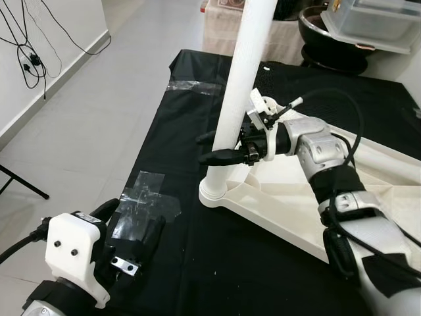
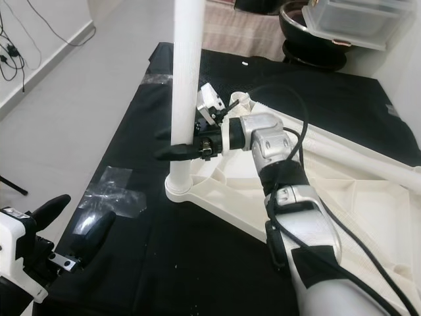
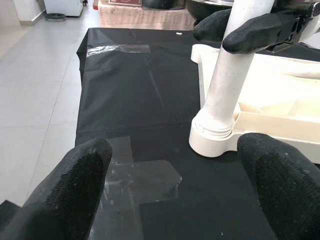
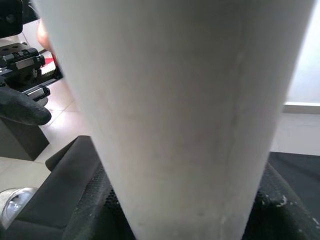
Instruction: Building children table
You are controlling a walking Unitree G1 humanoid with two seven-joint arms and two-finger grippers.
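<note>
The white children's table top [image 1: 296, 197] lies upside down on a black cloth. A white table leg [image 1: 240, 72] stands upright in its near-left corner socket [image 1: 214, 191]. My right gripper [image 1: 214, 148] reaches in from the right and is shut on the leg a little above the socket. The right wrist view shows the leg [image 4: 175, 100] close up between the black pads [image 4: 85, 200]. My left gripper [image 1: 131, 227] hangs open low at the front left, over the cloth and short of the socket [image 3: 212, 137]. A second white leg [image 2: 355, 155] lies across the far side of the table top.
Clear tape patches [image 1: 141, 197] [image 1: 187, 85] lie on the black cloth [image 1: 197, 263]. A dark bowl-shaped object [image 1: 329, 33] and a clear plastic box [image 1: 375, 20] stand at the back right. Cables [image 1: 26, 59] hang on the left wall.
</note>
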